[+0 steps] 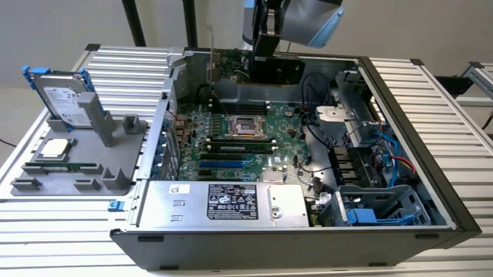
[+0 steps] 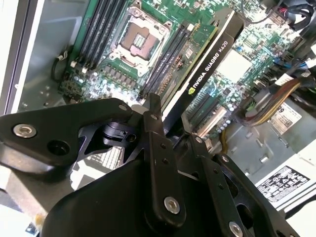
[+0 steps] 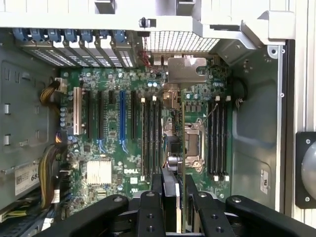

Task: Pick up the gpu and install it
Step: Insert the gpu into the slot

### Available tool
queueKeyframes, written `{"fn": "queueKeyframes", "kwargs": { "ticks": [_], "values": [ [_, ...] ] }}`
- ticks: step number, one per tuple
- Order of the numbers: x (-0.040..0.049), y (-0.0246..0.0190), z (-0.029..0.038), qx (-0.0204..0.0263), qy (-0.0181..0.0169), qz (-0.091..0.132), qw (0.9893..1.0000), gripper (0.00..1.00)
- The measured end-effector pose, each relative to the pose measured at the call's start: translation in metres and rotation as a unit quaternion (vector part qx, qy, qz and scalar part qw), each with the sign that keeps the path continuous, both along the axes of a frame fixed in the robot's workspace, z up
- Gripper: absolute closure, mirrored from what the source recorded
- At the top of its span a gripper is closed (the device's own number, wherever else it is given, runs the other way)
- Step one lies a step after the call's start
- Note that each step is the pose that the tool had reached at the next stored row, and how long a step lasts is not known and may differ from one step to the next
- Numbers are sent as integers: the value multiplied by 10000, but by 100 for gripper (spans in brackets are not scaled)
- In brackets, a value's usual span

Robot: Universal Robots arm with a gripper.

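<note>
The tool (image 2: 170, 116) is clenched on the gpu (image 2: 207, 74), holding it edge-down above the motherboard (image 1: 239, 138) inside the open case (image 1: 431, 173). A clean install likely needs its connector edge parallel over a slot (image 3: 122, 116), bracket toward the case's rear.

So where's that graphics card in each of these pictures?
Exterior view: the gpu hangs from the gripper above the open case's far end.
Second wrist view: the gpu runs diagonally over the motherboard.
First wrist view: the gpu, edge-on, between the jaws.
Shared landmark: the CPU socket.
</note>
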State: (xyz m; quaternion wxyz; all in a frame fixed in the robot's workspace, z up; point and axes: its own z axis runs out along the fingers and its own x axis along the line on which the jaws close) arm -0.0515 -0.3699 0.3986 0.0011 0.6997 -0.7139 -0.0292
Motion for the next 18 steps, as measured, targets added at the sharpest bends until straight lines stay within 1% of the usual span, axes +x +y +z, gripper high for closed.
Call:
{"fn": "queueKeyframes", "kwargs": {
  "ticks": [3, 11, 13, 18],
  "values": [
    [0, -1, -32, 0, -1, -73, 10000, 100],
    [0, -1, -121, -1, -1, -74, 10000, 100],
    [0, -1, -132, -1, -1, -74, 10000, 100],
    [0, -1, -133, -1, -1, -74, 10000, 100]
  ]
}}
